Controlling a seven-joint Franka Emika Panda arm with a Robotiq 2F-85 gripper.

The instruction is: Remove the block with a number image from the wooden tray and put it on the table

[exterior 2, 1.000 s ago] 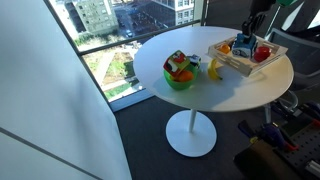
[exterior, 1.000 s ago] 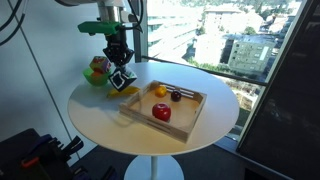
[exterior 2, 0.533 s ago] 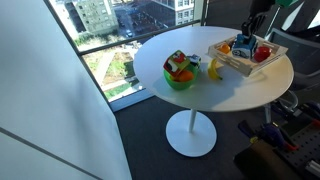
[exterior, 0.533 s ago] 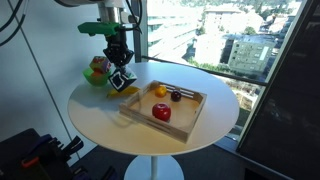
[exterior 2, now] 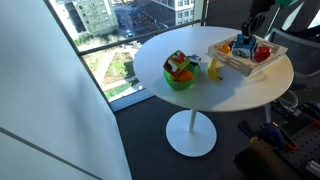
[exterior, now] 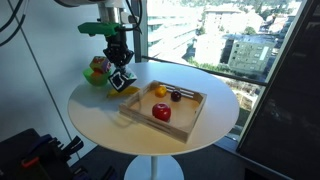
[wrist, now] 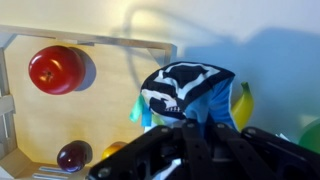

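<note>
nothing has moved over the last second: my gripper (exterior: 119,68) hangs clamped on the block with a number image (exterior: 123,80), lifted above a corner of the wooden tray (exterior: 196,116), so only lowering it onto the table (exterior: 95,118) remains.

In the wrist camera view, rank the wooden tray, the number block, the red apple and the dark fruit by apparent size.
1. wooden tray
2. block with a number image, though it is nearest the camera, so unsure
3. red apple
4. dark fruit
</note>
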